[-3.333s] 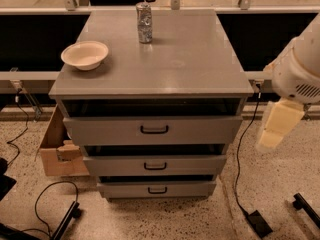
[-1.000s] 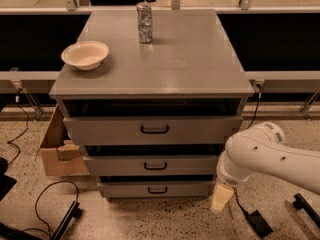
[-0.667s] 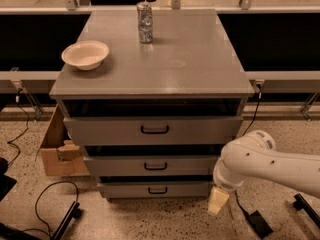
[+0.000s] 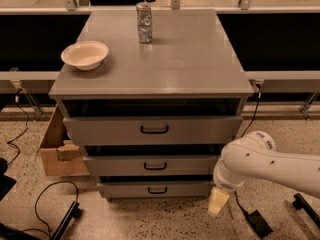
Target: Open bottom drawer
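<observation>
The bottom drawer [image 4: 172, 189] is the narrowest grey front at the foot of the grey cabinet [image 4: 165, 59], with a small black loop handle [image 4: 157, 190]. It sits pushed in, its front only a little ahead of the cabinet body. My gripper [image 4: 218, 202] is cream-coloured and hangs low from the white arm [image 4: 260, 164], just right of the bottom drawer's right end and near the floor. It is apart from the handle and holds nothing that I can see.
Above are the mid-sized drawer [image 4: 200, 165] and the widest drawer [image 4: 200, 130]. A cream bowl [image 4: 85, 54] and a crushed can [image 4: 144, 22] stand on the cabinet top. A cardboard box [image 4: 57, 151] sits left; cables [image 4: 47, 204] and a black adapter [image 4: 257, 223] lie on the floor.
The arm has come down from high on the right to floor level and moved left toward the bottom drawer's right end. The drawers have not moved.
</observation>
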{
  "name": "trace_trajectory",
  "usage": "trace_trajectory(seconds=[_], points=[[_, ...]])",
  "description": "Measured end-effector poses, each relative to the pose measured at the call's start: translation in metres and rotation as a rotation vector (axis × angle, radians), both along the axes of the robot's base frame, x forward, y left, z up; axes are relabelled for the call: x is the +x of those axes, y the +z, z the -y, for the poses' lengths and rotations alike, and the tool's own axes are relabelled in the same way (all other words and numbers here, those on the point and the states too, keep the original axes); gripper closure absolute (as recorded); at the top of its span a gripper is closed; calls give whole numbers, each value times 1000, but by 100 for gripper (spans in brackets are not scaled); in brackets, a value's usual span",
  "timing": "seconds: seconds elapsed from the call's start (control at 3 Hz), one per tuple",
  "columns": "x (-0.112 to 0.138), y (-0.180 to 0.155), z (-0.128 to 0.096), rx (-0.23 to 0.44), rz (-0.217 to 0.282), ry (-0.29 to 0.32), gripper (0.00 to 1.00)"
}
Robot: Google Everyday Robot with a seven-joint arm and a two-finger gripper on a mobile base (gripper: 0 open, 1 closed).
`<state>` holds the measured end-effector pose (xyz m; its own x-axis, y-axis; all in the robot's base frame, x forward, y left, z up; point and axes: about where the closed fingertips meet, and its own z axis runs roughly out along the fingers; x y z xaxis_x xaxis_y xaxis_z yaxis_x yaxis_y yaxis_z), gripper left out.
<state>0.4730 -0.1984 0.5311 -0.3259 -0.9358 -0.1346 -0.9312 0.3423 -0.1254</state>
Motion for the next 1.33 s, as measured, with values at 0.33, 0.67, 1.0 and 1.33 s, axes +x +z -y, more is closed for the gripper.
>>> trace_trajectory(seconds=[0.33, 0.67, 1.0, 1.33], points=[[6, -41, -8, 7, -26, 44, 0], [25, -113, -21, 6, -65, 119, 0], [39, -168, -29, 14, -78, 165, 0], [48, -206, -34, 16, -76, 192, 0]])
